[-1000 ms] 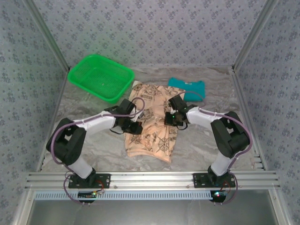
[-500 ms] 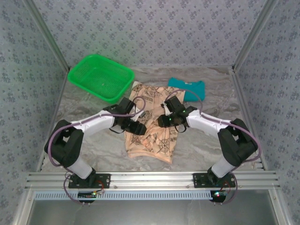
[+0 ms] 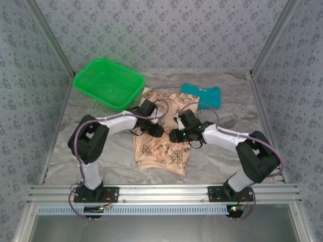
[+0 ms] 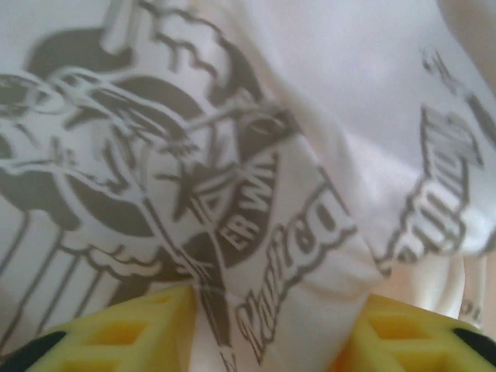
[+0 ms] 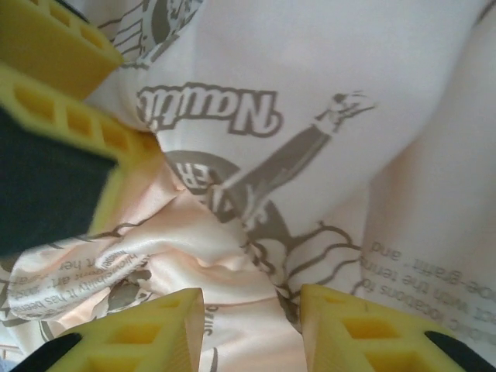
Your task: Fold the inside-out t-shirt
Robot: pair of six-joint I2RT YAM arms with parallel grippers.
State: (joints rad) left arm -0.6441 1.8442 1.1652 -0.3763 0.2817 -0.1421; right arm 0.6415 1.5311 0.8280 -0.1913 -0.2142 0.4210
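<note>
Patterned wallpaper on three sides, marbled grey counter (image 3: 212, 164) in between. Peach-beige printed cloth t-shirt (image 3: 161, 154) lies mid-counter as a longish strip running near to far, with its near end towards the arm bases and its far end just short of the small teal folded garment (image 3: 202, 95). Green plastic mesh basket (image 3: 108, 83) sits far left, just off the shirt's far-left corner. Both arms reach in over the shirt's middle, nearly meeting there. Left end effector (image 4: 275, 302): yellow fingers stand apart, a raised ridge of pale printed cloth runs up between them, and I see no squeeze on it, so I read it as not gripping. Right end effector (image 5: 252, 294): fingers likewise apart, hovering over rumpled cloth with creases under the gap, nothing clamped. Another yellow finger (image 5: 54, 46) with a dark pad shows upper-left in the right wrist view – presumably the left unit's, so the two are very close. Progress, my read: the narrow outline suggests the sides are already turned in, so roughly midway. Left to do – flatten the bunched centre, then a crosswise fold bringing one end over the other. Can't tell from these views whether any sleeve is tucked cleanly; the middle is partly hidden by the arms.
</note>
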